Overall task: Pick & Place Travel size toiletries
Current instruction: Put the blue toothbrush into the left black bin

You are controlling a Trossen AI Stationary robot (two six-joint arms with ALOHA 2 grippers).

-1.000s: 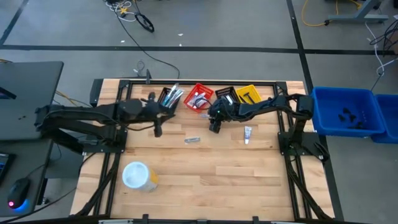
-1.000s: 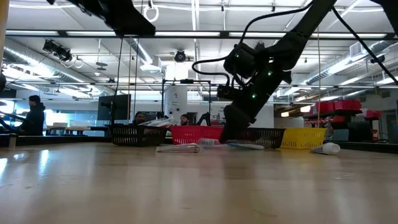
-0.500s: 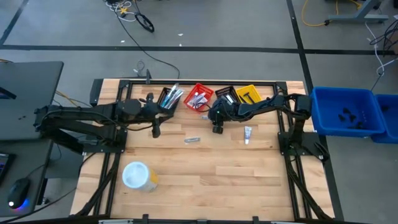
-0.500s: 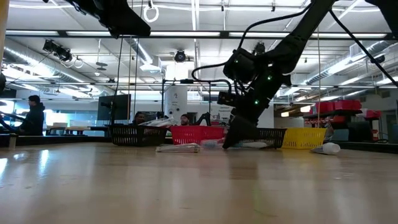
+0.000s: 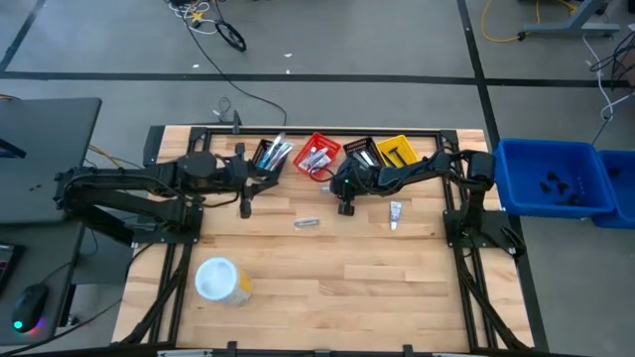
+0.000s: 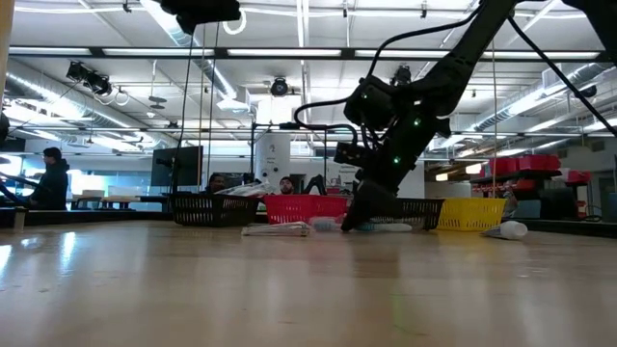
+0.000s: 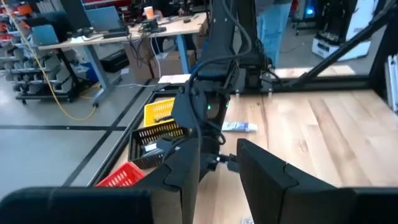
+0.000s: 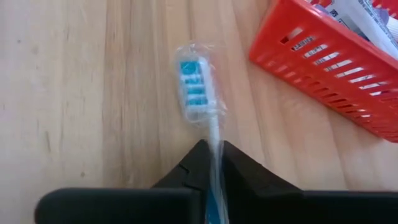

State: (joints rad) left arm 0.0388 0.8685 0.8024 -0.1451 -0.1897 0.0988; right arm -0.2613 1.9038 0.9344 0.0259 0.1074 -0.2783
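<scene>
A toothbrush point(image 8: 196, 87) in a clear wrapper, with blue and white bristles, lies flat on the wooden table point(image 5: 347, 268) in front of the red basket point(image 8: 336, 68). My right gripper point(image 5: 347, 206) is down on it and shut on its handle. My left gripper point(image 5: 245, 205) hangs high over the table's left half, open, with nothing between its fingers point(image 7: 186, 168). More toiletries lie loose: a silvery sachet point(image 5: 308, 223) and a small white tube point(image 5: 395, 211). Others fill the baskets at the far edge. My right gripper pinches the toothbrush's thin handle point(image 8: 215, 146) between its two fingers, a short way behind the head. The fingers slant down from the table's right and lie along the handle. The head points away from the fingers, and the brush lies on the table.
Several small baskets line the far edge: black point(image 5: 270, 156), red point(image 5: 317, 156), black point(image 5: 359, 152), yellow point(image 5: 395, 150). A large white-lidded tub point(image 5: 220, 280) stands near the front left. A blue bin point(image 5: 551, 178) sits off the table's right side. People show in the room behind.
My right gripper has rolled at the wrist and closed in on the toothbrush, which stays on the table. My left arm has risen, almost leaving the top of the low view.
</scene>
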